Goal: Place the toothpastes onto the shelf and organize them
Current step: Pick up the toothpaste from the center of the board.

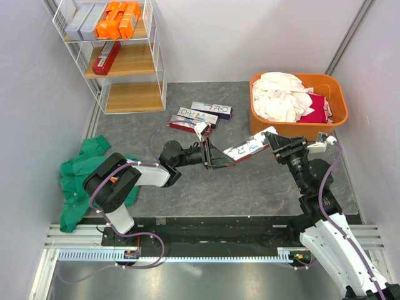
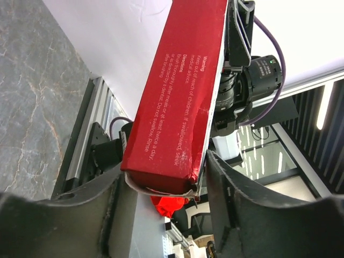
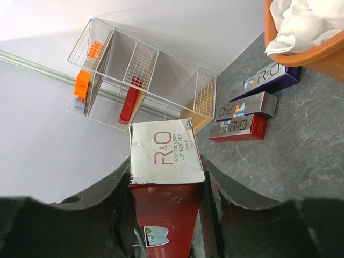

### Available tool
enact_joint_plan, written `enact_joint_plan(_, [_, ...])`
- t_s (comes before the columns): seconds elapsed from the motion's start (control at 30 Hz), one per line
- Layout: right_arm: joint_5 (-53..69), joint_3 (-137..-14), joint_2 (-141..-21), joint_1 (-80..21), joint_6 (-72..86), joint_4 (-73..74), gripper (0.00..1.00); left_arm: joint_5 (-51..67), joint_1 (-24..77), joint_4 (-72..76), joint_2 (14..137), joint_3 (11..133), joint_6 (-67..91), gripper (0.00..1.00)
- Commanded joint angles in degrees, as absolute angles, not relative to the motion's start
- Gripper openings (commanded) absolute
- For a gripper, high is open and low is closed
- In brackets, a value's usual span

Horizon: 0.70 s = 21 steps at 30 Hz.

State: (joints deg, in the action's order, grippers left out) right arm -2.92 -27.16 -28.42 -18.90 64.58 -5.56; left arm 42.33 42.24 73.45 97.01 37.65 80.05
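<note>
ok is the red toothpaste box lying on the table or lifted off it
Lifted. The red toothpaste box hangs above the table, one end clamped in the right gripper, the other sitting in the left gripper.

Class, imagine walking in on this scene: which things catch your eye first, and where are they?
A long red toothpaste carton hangs mid-air over the grey table centre, bridging the left end effector and right end effector. Back right sits a bright orange plastic tub of laundry; back left, a white wire shelf with orange cartons on top.
</note>
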Motion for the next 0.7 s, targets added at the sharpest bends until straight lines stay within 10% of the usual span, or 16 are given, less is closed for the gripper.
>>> enact_joint_plan(0.0, [-3.0,-29.8,-27.7,-18.9,66.2,-9.0,0.29,40.5,42.5,81.7,97.6,38.1,80.8,0.45])
enact_joint_plan(0.67, [-0.9,-28.9,-30.8,-18.9,66.1,-5.2,0.91,41.0,33.1,80.5,91.9,30.8,80.1,0.23])
